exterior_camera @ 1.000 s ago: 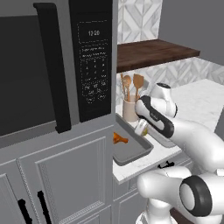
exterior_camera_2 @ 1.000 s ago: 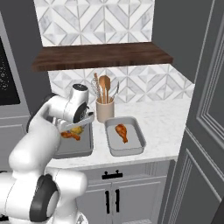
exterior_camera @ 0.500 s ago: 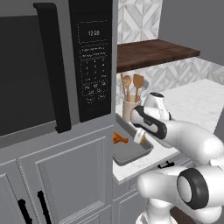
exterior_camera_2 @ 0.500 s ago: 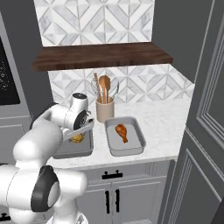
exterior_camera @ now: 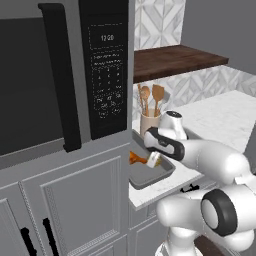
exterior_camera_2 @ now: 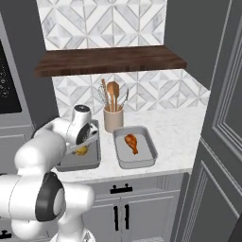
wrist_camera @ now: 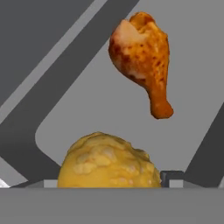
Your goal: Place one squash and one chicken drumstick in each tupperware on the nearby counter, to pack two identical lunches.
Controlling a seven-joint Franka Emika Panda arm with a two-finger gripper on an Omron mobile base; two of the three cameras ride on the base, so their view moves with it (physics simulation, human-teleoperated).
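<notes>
My gripper (exterior_camera_2: 84, 147) (exterior_camera: 154, 159) hangs low over the left grey tupperware (exterior_camera_2: 78, 165) (exterior_camera: 150, 177) on the white counter (exterior_camera_2: 179, 132). It is shut on a yellow squash (wrist_camera: 107, 164) (exterior_camera: 153, 160), which fills the space between the fingertips. Just beyond the squash, a browned chicken drumstick (wrist_camera: 142, 57) (exterior_camera: 136, 158) lies on this tupperware's floor (wrist_camera: 87, 113). The right tupperware (exterior_camera_2: 137, 163) holds another drumstick (exterior_camera_2: 132, 142) alone.
A beige crock of wooden utensils (exterior_camera_2: 113, 118) (exterior_camera: 150, 120) stands right behind the two containers. A black microwave (exterior_camera: 105, 75) walls off the left side. A dark wooden shelf (exterior_camera_2: 108, 60) hangs above, and a tall grey cabinet (exterior_camera_2: 222, 118) closes the right.
The hand has swung down and forward with the squash, from above the left tupperware to low inside it. The drumsticks and containers have not moved.
</notes>
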